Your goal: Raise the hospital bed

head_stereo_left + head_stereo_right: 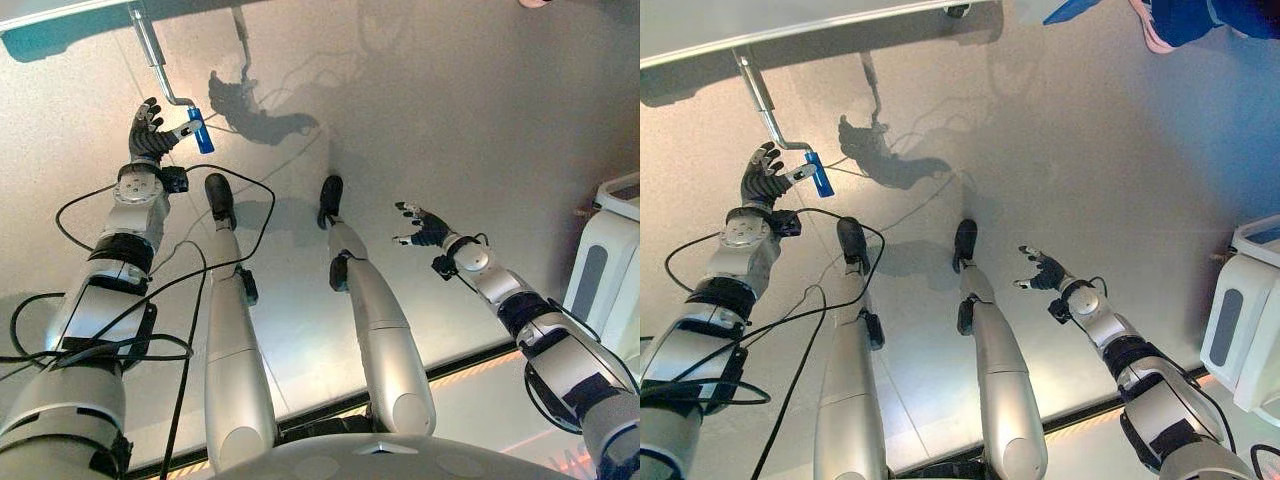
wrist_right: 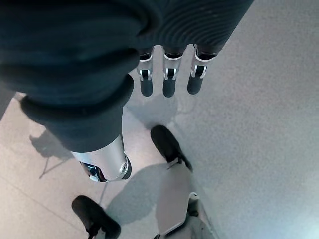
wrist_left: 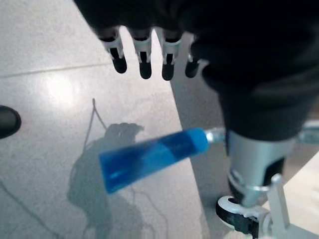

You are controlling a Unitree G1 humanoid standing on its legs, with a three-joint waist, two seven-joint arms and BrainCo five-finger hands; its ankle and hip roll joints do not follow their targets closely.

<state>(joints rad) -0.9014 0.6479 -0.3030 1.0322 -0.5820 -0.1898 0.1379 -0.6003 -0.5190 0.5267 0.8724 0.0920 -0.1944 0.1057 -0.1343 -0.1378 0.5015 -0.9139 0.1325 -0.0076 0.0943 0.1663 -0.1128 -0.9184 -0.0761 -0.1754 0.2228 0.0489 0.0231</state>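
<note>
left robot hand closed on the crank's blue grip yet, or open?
Open. The left robot hand has straight fingers beside the blue grip of the crank, thumb apart, nothing curled round it.

My left arm is extended forward and to the left, the left hand raised with fingers straight and spread, thumb apart. My right arm is extended to the right, the right hand relaxed, fingers uncurled, holding nothing.

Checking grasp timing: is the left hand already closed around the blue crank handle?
No: in the left wrist view the left hand has straight fingers above the blue plastic crank handle, apart from it.
</note>
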